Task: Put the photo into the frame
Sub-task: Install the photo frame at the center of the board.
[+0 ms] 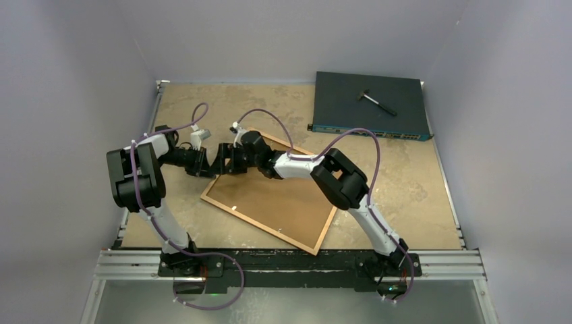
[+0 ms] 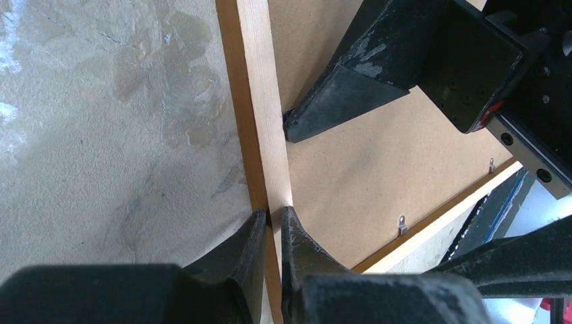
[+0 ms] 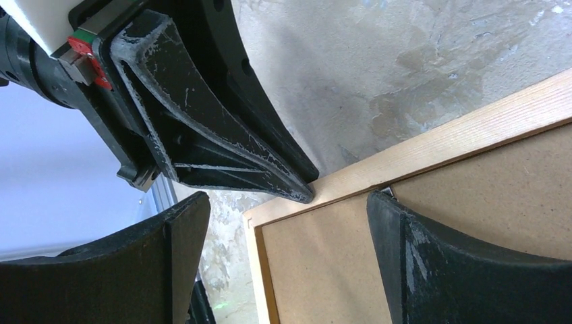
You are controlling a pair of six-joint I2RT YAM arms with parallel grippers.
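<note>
photo: not in any view. You can't tell whether it sits under the board or lies elsewhere. Expect it to be thin, floppy and glossy, so hold it by the border only.
frame (image 1: 260, 225): lies flat and back-up in the middle of the worktop (image 1: 405, 202), skewed to its edges. The board (image 1: 283, 202) sits in its recess.
frame handling: looks light and stiff, with a thin wood rail. Pinch across the rail near a corner and keep any lift low, since a single grip point may let it swing.
board: thin fibreboard that will likely flex. Pry at its edge by the rail, not mid-panel.
clips (image 2: 401, 225): small metal tabs at the board edge along another rail. You can't tell whether they lock the board.
left hand (image 2: 273, 214): closed on the frame rail near a left-side corner, one finger on each side.
right hand (image 3: 287, 199): spread wide and holding nothing. One fingertip is on the board just beside the rail, near the left hand.
step: looks like freeing the board, with the left hand pinning the frame.
box (image 1: 351, 108): far-right corner, well apart from the frame, with a small tool (image 1: 376, 101) on top.
</note>
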